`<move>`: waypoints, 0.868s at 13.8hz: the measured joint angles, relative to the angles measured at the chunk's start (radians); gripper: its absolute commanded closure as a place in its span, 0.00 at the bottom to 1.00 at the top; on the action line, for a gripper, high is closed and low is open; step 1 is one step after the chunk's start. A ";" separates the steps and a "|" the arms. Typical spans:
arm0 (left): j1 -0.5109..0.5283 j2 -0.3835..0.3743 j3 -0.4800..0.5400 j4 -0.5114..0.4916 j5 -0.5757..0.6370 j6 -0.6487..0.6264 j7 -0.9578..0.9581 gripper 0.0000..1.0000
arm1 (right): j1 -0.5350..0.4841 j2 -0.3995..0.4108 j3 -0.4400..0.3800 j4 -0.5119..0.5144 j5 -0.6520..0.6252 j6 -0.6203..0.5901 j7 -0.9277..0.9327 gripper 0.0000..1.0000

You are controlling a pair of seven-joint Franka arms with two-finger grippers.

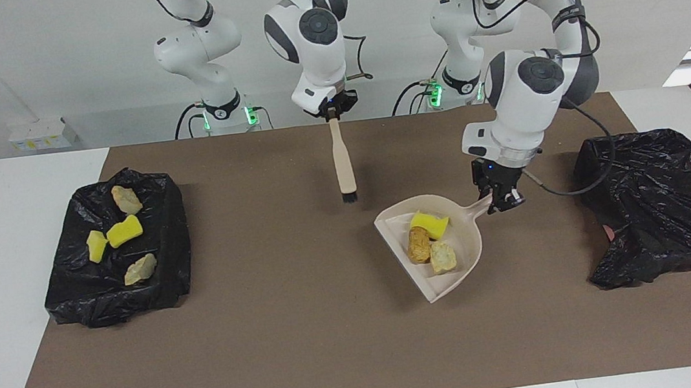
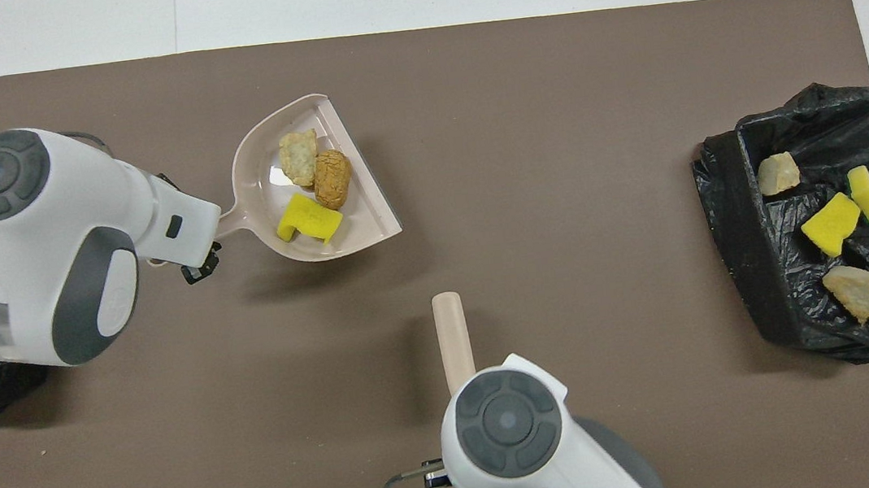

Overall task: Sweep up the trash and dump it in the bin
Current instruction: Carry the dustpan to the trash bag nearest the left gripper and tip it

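Observation:
My left gripper [image 1: 502, 199] is shut on the handle of the beige dustpan [image 1: 466, 270], which hangs tilted above the brown mat, between the table's middle and the black bin [image 1: 659, 204] at the left arm's end. In the pan lie three pieces of trash: a yellow sponge chunk [image 1: 430, 224], a brown lump [image 1: 418, 244] and a tan lump [image 1: 443, 256]. In the overhead view the dustpan [image 2: 265, 194] extends from the left gripper [image 2: 199, 264]. My right gripper [image 1: 332, 112] is shut on the beige brush [image 1: 342, 162], bristles hanging down over the mat; in the overhead view the brush [image 2: 453, 336] sticks out from under the wrist.
A second black-bagged bin [image 1: 172, 240] at the right arm's end of the table holds several trash pieces, yellow and tan; the overhead view shows that bin [image 2: 737, 242] too. The brown mat [image 1: 312, 354] covers most of the white table.

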 measured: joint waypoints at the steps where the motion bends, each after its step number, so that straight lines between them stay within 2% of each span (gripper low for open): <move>1: 0.025 0.000 0.001 0.022 -0.007 -0.021 0.033 1.00 | 0.015 0.000 0.000 -0.012 0.015 0.016 0.006 1.00; 4: 0.136 -0.001 0.004 0.070 -0.056 -0.055 0.158 1.00 | 0.056 0.002 -0.001 -0.084 0.032 0.087 0.008 1.00; 7: 0.248 -0.001 0.006 0.090 -0.096 -0.084 0.309 1.00 | 0.113 0.020 0.000 -0.162 0.034 0.218 0.066 1.00; 12: 0.410 -0.001 0.005 0.098 -0.125 -0.193 0.569 1.00 | 0.122 0.023 -0.006 -0.177 0.034 0.237 0.072 1.00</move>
